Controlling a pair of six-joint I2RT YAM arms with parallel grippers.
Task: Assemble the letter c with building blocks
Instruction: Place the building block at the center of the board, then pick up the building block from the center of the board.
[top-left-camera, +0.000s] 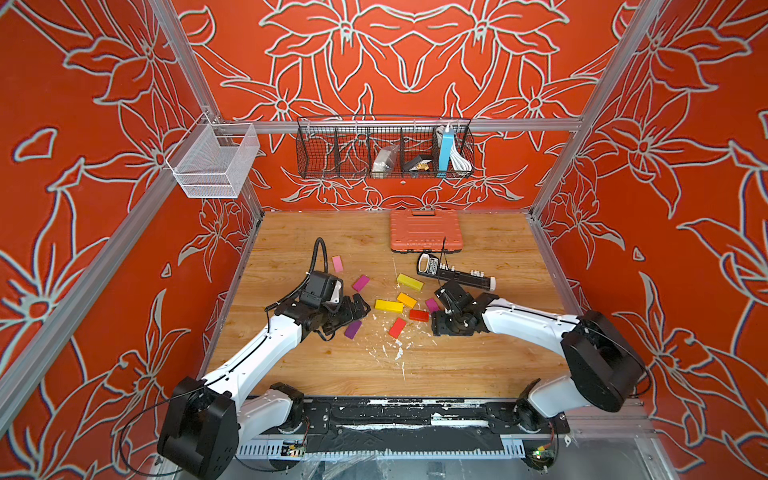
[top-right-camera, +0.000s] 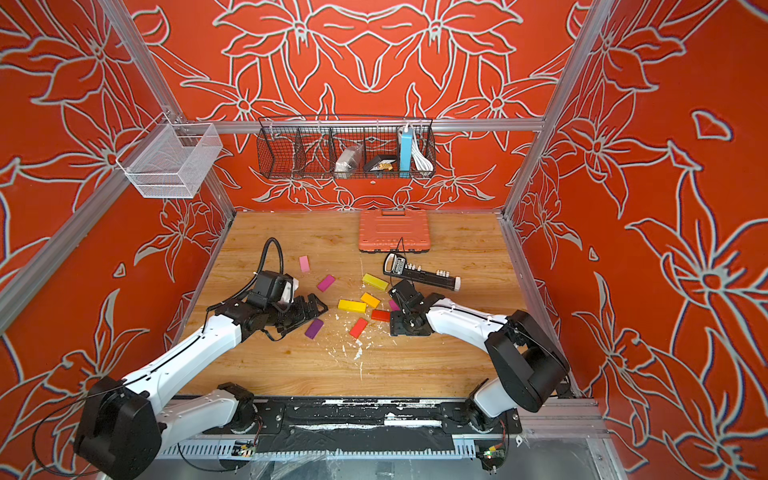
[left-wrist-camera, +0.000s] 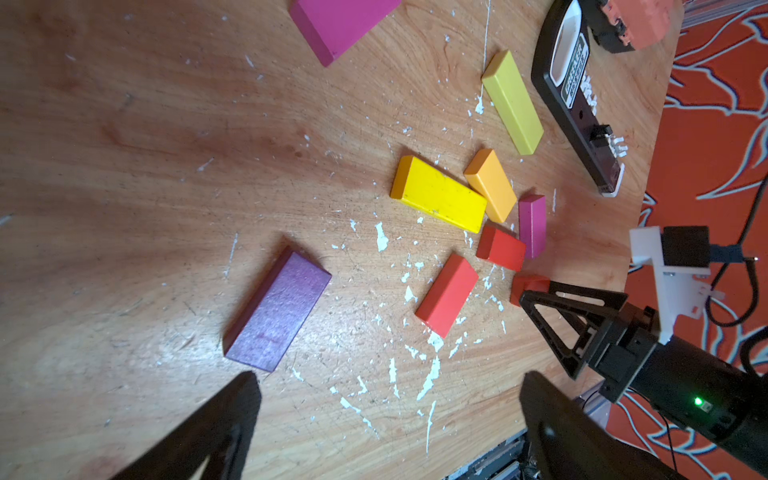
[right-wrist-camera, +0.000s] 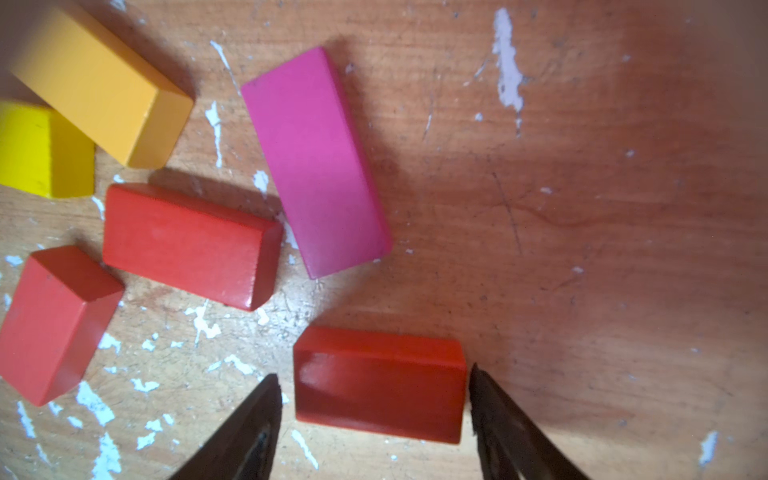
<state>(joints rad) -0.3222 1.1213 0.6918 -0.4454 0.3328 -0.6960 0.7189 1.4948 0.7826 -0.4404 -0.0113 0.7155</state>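
Right pincer (right-wrist-camera: 374, 374) straddles red block (right-wrist-camera: 379, 395) lying flat on counter (right-wrist-camera: 582, 208), jaws just wider, no grip. Left pincer (left-wrist-camera: 386, 376) wide open, empty. I'd retreat straight up; sideways drift would skew it toward neighbouring red block (right-wrist-camera: 187, 245).

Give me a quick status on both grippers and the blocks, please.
Left gripper open, beside purple block. Right gripper open, straddling red block, not gripping. Other blocks scattered, no C yet. Black bar just beyond right gripper.
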